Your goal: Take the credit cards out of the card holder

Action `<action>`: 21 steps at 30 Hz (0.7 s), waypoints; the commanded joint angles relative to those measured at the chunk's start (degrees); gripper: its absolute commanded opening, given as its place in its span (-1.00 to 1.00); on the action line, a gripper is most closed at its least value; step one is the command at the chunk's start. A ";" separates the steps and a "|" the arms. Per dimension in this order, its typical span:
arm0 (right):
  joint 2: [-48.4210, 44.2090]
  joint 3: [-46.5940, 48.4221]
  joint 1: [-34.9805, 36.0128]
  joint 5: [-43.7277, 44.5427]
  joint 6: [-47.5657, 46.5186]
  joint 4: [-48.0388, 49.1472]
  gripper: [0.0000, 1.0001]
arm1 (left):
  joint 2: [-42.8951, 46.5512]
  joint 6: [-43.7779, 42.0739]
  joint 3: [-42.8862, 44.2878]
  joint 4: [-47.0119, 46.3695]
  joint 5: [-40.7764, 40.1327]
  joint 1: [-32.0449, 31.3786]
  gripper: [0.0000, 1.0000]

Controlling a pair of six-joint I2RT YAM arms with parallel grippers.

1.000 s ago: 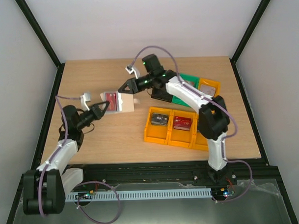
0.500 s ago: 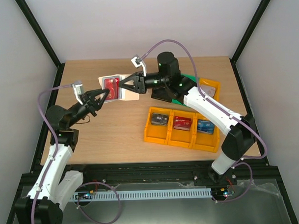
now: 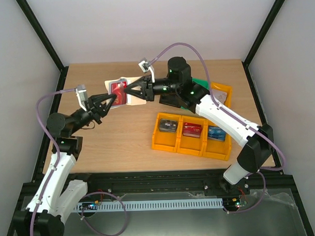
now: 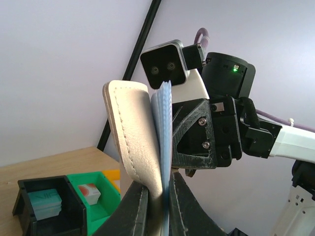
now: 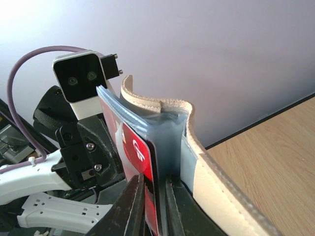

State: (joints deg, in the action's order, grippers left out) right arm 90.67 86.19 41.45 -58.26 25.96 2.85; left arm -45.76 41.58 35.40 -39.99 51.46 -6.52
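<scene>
Wood table (image 3: 122, 145); stitched wallet (image 4: 130, 132), red card (image 5: 138, 152)

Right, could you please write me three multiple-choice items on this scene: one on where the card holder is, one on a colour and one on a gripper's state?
1. Where is the card holder?
A. In a yellow bin.
B. Held up between the left gripper and the right gripper.
C. Flat on the table.

2. What colour is the credit card showing in its pocket?
A. Red.
B. Green.
C. Yellow.

3. How does the left gripper stand?
A. Open, apart from the holder.
B. Shut on the holder's edge.
C. Out of view.

Answers:
1. B, as both wrist views show the holder pinched from opposite sides, off the table.
2. A, as the card is plainly red in the right wrist view.
3. B, as its fingers clamp the beige flap in the left wrist view.
</scene>
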 commanded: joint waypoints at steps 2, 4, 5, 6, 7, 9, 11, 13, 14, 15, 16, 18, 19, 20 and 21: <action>-2.41 -2.17 2.38 -4.38 3.40 13.76 -0.75 | 1.00 -3.39 1.17 -0.33 6.47 -2.23 -0.95; -2.56 -2.56 2.76 -6.23 5.33 16.92 -0.81 | 1.19 -5.14 1.00 2.21 5.56 -2.35 -0.96; -2.60 -2.35 3.08 -7.07 5.22 17.02 -0.87 | 1.31 -5.90 0.87 3.47 4.79 -2.35 -0.96; -2.60 -2.20 3.25 -7.65 4.98 17.02 -0.93 | 1.52 -6.78 0.86 4.76 3.52 -2.33 -0.96; -2.53 -2.15 3.52 -8.07 4.67 17.02 -0.96 | 1.84 -7.07 1.03 5.88 1.72 -2.35 -0.96; -2.65 -2.24 3.82 -8.63 3.89 16.90 -0.97 | 2.24 -7.58 1.30 6.87 -1.38 -2.28 -0.96; -2.85 -2.55 3.91 -8.23 3.52 16.79 -0.97 | 2.28 -8.29 1.40 6.88 -0.65 -2.26 -0.95; -3.41 -2.87 3.90 -7.01 1.86 16.18 -0.97 | 2.35 -8.88 1.17 7.49 0.78 -2.27 -0.88; -3.85 -3.07 3.86 -6.17 0.71 15.53 -0.97 | 2.45 -8.80 1.06 7.51 1.33 -2.34 -0.77; -4.18 -3.44 3.70 -5.51 0.00 14.96 -0.97 | 2.74 -8.41 0.83 7.25 1.69 -2.27 -0.69; -4.41 -3.85 3.41 -5.18 -0.30 14.68 -0.97 | 2.94 -7.74 0.67 6.61 1.91 -2.27 -0.62; -4.54 -3.91 3.06 -5.18 -1.00 12.92 -0.97 | 3.17 -5.72 0.51 4.70 2.25 -2.26 -0.55; -4.54 -3.65 2.87 -5.23 -1.84 11.38 -0.97 | 3.17 -4.72 0.57 3.89 2.27 -2.19 -0.55; -4.64 -3.30 2.66 -5.21 -3.00 9.57 -0.97 | 3.14 -3.61 0.66 3.15 2.25 -2.18 -0.58; -4.74 -3.07 2.38 -5.28 -4.19 7.72 -0.97 | 3.09 -3.00 0.83 2.74 2.12 -2.18 -0.61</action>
State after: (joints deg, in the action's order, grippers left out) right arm 88.53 82.41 43.62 -61.91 26.22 13.08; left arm -42.85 35.99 36.23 -34.94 51.57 -8.47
